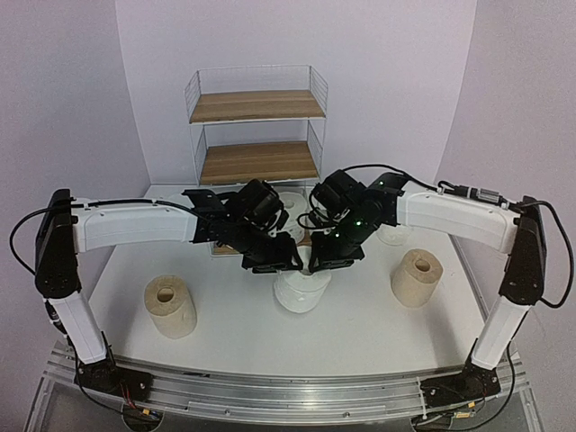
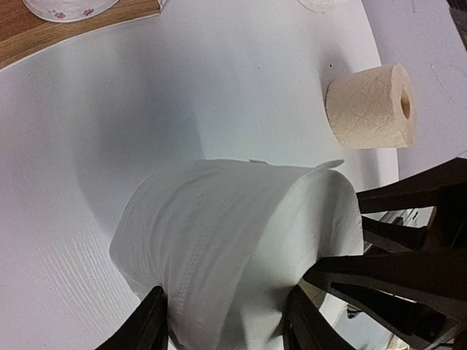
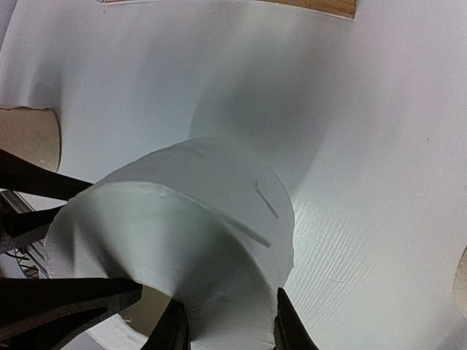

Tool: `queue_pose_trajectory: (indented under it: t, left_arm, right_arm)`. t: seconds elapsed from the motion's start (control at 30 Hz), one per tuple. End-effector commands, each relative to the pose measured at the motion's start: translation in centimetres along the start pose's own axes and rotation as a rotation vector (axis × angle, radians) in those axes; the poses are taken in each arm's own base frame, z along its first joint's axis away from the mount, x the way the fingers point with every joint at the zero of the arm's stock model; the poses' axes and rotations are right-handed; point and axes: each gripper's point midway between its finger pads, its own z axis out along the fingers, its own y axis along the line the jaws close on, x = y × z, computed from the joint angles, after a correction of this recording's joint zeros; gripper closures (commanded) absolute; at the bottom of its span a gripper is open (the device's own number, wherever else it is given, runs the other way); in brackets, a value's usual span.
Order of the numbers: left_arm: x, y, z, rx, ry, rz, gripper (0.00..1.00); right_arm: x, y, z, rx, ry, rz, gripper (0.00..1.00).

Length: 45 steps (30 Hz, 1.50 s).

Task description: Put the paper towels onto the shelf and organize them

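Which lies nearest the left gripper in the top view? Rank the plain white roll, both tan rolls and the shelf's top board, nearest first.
1. The plain white roll, centre, directly at the left gripper.
2. The left tan roll and the right tan roll, out to either side: too close to call.
3. The shelf's top board, at the back, raised.

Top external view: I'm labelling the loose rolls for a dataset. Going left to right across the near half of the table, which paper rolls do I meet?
left tan roll → plain white roll → right tan roll
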Motion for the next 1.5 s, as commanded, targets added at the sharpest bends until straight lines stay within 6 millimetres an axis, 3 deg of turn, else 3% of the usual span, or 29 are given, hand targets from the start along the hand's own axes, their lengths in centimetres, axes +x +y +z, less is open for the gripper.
queue_pose_trajectory:
  t: [0.0, 0.13, 0.3, 0.37, 0.47, 0.53, 0.67, 0.83, 0.93, 1.07, 1.47]
  left_arm:
    - [-1.1, 0.5, -0.5, -0.058, -0.04, -0.017, 0.65]
    - [-1.4, 0.7, -1.1, -0.074, -0.058, -0.044, 0.82]
    - [-1.4, 1.1, -2.0, -0.086, -0.066, -0.079, 0.95]
    - [-1.3, 1.2, -2.2, -0.06, -0.051, -0.094, 0.97]
    - [-1.1, 1.4, -2.5, 0.034, -0.017, -0.13, 1.0]
    - [-1.0, 1.0, -3.1, 0.136, 0.014, -0.144, 1.0]
    - [-1.4, -0.4, -5.2, 0.319, 0.031, -0.14, 1.0]
    - [-1.2, -2.3, -7.6, 0.421, 0.046, -0.094, 1.0]
    - [-0.9, -2.9, -8.4, 0.461, 0.056, -0.077, 1.0]
    - [-0.8, -2.8, -8.7, 0.468, 0.04, -0.086, 1.0]
    - [-0.8, -3.5, -9.4, 0.516, 0.036, -0.07, 1.0]
  right_arm:
    - [-2.0, 2.2, -2.0, -0.068, -0.075, 0.003, 0.84]
    - [-1.5, 3.3, -2.6, -0.135, -0.06, -0.072, 0.7]
    - [0.0, 4.9, -4.2, -0.248, -0.054, -0.281, 0.33]
    - [0.2, 5.4, -5.5, -0.291, -0.1, -0.384, 0.13]
    - [1.0, 5.6, -6.4, -0.347, -0.221, -0.562, 0.05]
    - [1.8, 6.1, -7.9, -0.411, -0.378, -0.716, 0.02]
    - [3.7, 4.4, -7.5, -0.385, -0.601, -0.911, 0.02]
    - [5.1, 4.6, -6.6, -0.433, -0.617, -0.998, 0.02]
    - [3.6, 4.9, -6.6, -0.416, -0.659, -0.951, 0.02]
    - [1.0, 3.8, -5.9, -0.303, -0.728, -0.873, 0.02]
    - [2.0, 6.9, -5.0, -0.501, -0.694, -0.937, 0.02]
